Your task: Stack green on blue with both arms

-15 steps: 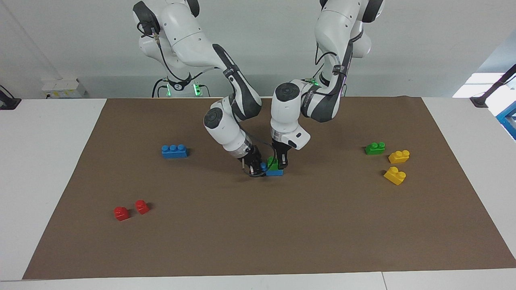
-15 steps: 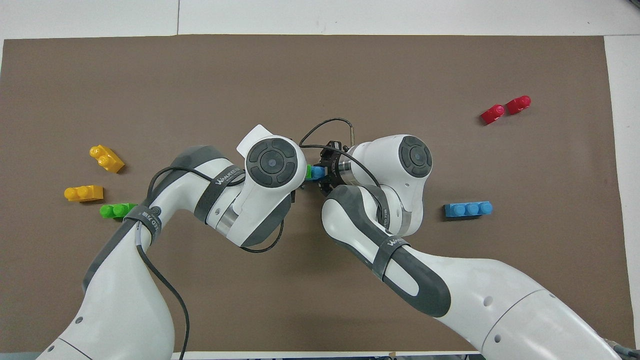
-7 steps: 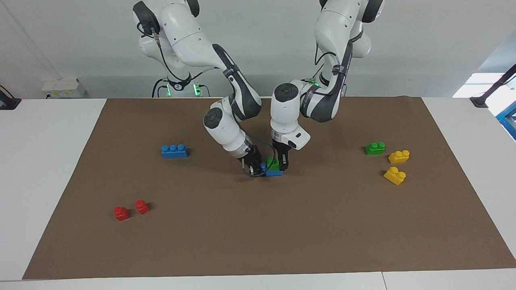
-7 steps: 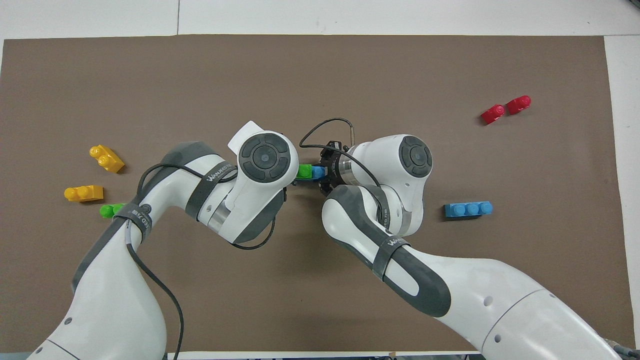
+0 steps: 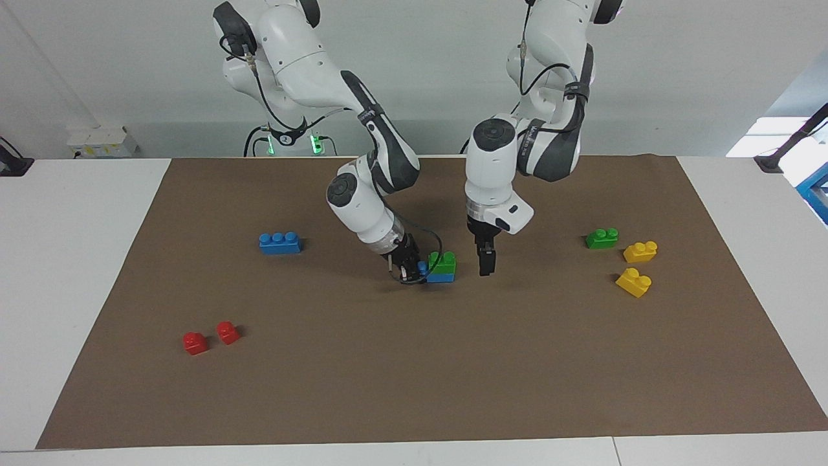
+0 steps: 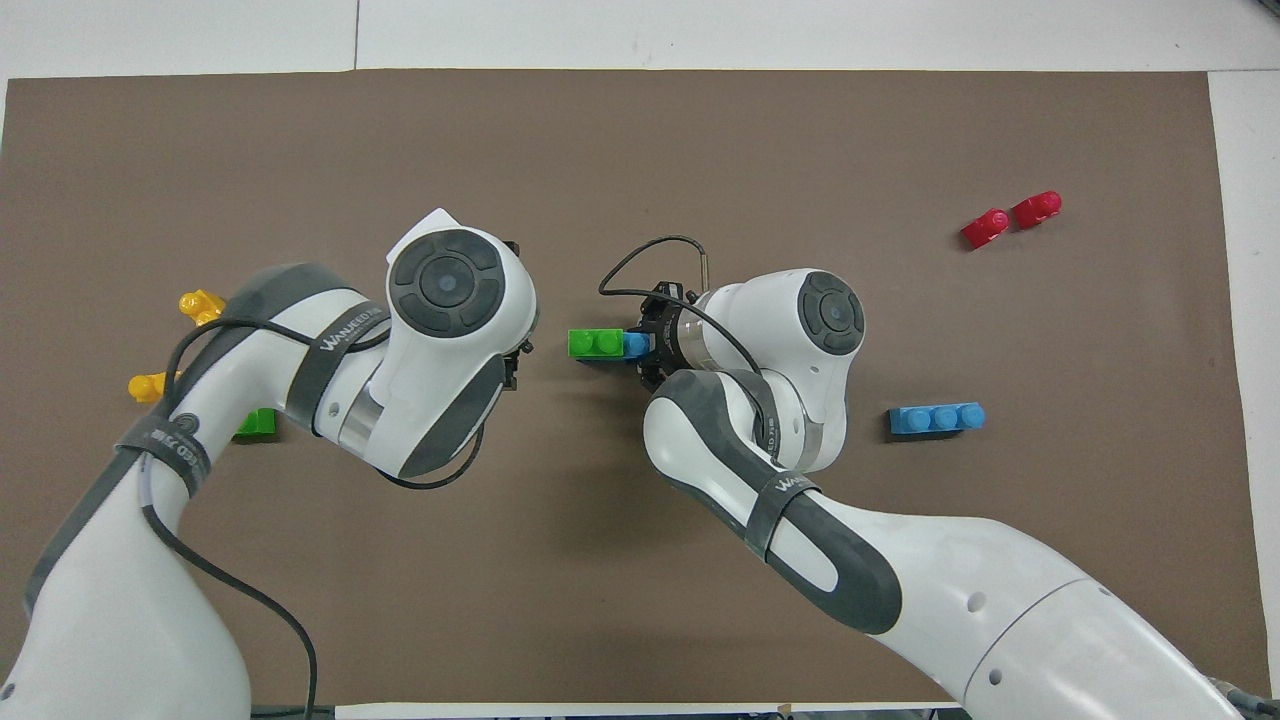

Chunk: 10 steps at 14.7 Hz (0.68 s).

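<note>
A green brick (image 5: 442, 261) sits on one end of a blue brick (image 5: 440, 277) on the brown mat (image 5: 414, 375) near the table's middle. The pair also shows in the overhead view, green (image 6: 595, 343) beside the uncovered blue end (image 6: 634, 344). My right gripper (image 5: 409, 266) is low at the mat and shut on the blue brick's end toward the right arm's end. My left gripper (image 5: 485, 264) hangs well above the mat beside the stack, toward the left arm's end, apart from it and holding nothing. In the overhead view its wrist hides it.
A second blue brick (image 5: 279, 243) and two red bricks (image 5: 195, 342) lie toward the right arm's end. A second green brick (image 5: 601, 238) and two yellow bricks (image 5: 640, 251) lie toward the left arm's end.
My left gripper has let go of the green brick and moved away toward the left arm's end. The green brick stays on the blue one. My right gripper has not moved.
</note>
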Available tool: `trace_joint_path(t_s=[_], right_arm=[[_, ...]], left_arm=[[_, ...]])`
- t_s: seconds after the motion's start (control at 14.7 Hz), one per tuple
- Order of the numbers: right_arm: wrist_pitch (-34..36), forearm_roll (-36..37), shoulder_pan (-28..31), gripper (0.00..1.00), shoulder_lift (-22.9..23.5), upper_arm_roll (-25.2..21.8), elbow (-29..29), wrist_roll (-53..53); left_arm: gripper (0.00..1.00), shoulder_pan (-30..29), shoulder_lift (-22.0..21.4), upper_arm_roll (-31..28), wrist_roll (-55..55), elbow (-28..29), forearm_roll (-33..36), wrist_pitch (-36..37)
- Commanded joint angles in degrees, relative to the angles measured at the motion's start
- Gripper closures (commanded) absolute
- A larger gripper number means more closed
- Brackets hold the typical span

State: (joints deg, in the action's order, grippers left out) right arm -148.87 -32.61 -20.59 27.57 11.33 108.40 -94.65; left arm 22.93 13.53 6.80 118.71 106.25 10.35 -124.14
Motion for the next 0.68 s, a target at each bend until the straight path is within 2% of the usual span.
trace_joint_path(t_s=[0.0,0.07,0.2,0.27,0.61], right_arm=[[-1.2,-1.5,0.5,0.47,0.0,0.2,0.1,2.9],[-0.9,-1.5,0.9,0.3,-0.1,0.2,-0.1,3.2],[0.1,-1.5,1.6,0.04,-0.8,0.2,-0.4,3.3],[1.4,-1.5,2.4,0.0,-1.4,0.1,-0.7,3.3],[10.3,-1.2,9.6,0.0,-3.8,0.1,-2.5,8.9]], left_arm=[[0.0,-5.6,-3.3,0.4,-7.3,0.8,0.5,1.4],[0.0,-7.7,-4.2,0.4,-9.7,0.8,-0.4,1.4],[0.0,-10.7,-5.3,0.3,-14.5,0.7,-2.6,1.8],[0.0,-12.1,-5.9,0.3,-17.3,0.7,-2.6,2.6],[0.0,-18.3,-7.5,0.2,-41.4,-0.1,-3.4,8.5]])
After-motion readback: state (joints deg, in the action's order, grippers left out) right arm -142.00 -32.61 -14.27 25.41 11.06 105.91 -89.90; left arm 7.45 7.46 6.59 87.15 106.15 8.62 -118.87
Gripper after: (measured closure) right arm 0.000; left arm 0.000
